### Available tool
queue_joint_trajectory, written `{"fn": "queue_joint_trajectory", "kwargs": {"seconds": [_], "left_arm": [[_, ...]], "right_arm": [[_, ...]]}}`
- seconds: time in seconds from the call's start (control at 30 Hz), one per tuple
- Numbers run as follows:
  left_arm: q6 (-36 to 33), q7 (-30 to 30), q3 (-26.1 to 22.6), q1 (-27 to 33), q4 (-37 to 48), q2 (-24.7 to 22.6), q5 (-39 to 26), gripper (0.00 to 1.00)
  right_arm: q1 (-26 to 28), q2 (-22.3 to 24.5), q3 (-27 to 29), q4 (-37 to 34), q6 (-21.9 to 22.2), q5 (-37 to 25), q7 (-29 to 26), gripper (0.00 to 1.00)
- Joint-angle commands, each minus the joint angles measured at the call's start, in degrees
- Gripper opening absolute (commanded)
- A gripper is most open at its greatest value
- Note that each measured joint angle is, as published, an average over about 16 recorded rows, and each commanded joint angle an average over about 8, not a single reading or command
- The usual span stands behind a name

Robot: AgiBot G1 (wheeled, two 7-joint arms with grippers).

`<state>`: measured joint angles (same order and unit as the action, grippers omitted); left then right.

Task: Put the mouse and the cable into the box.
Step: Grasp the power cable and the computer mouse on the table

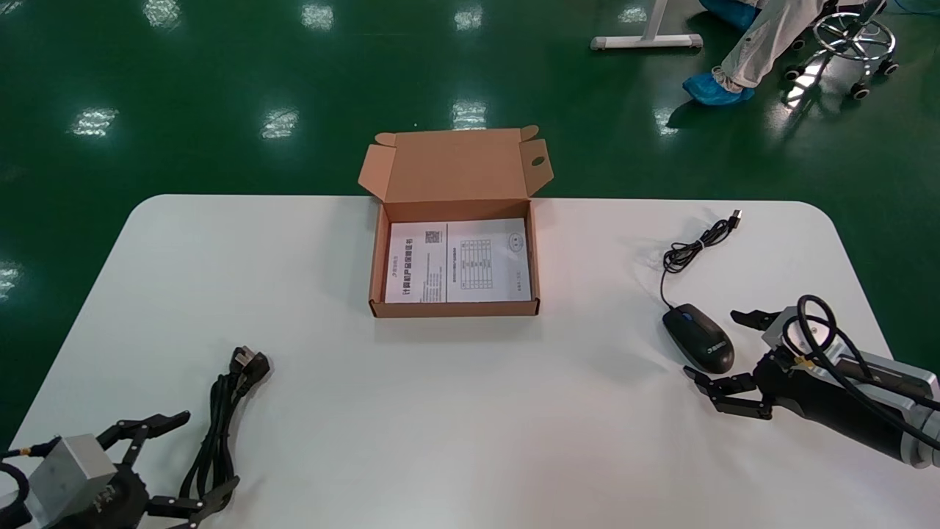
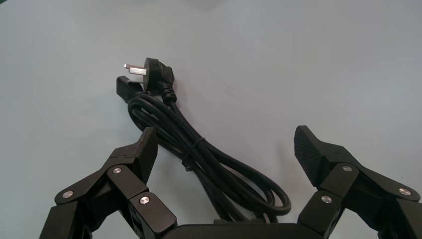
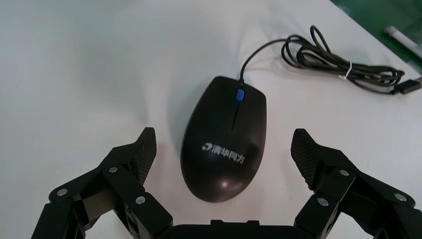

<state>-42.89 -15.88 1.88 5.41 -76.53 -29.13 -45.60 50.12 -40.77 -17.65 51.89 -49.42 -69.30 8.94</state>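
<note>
Mouse (image 3: 224, 144): blk, glossy, corded

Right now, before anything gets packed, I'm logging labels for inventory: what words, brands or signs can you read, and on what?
"清华同方": white brand mark on the mouse.
"计算机产品保修证书", as far as I can tell: heading of the sheet in the box.
The sheet's table, code square and round mark: too small to read.
No text visible on the cable or right tool; small white marking on the left tool: too blurry to read.
</note>
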Motion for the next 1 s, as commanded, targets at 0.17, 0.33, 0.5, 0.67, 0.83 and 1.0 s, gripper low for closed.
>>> {"fn": "queue_joint_trajectory", "kwargs": {"seconds": [0.17,0.33,0.5,0.67,0.83,1.0], "left_arm": [[1.3,-0.1,-0.4,-0.2,-0.1,-1.1,-0.3,1.00],[2.4,-0.1,0.0,-1.4,-0.1,-1.3,-0.4,1.00],[3.3,-0.6,0.9,-3.2,-0.2,-1.6,-0.2,1.00],[3.6,-1.0,1.8,-4.6,-0.4,-2.0,0.4,1.00],[3.7,-1.1,2.2,-5.5,-0.4,-2.3,0.8,1.00],[4.0,-0.8,2.4,-6.1,-0.5,-2.5,1.0,1.00]], "right_arm": [[0.3,-1.0,-0.1,-1.6,0.7,-0.3,0.4,1.00],[0.8,-1.7,-0.4,-2.9,1.2,-0.6,0.4,1.00],[1.5,-2.4,-0.5,-4.1,1.6,-1.0,0.6,1.00],[2.6,-3.3,-0.8,-5.5,1.9,-1.4,1.1,1.00],[3.8,-4.3,-1.1,-7.1,2.2,-2.1,2.3,1.00],[5.7,-5.9,-1.2,-9.5,2.7,-2.5,4.0,1.00]]}}
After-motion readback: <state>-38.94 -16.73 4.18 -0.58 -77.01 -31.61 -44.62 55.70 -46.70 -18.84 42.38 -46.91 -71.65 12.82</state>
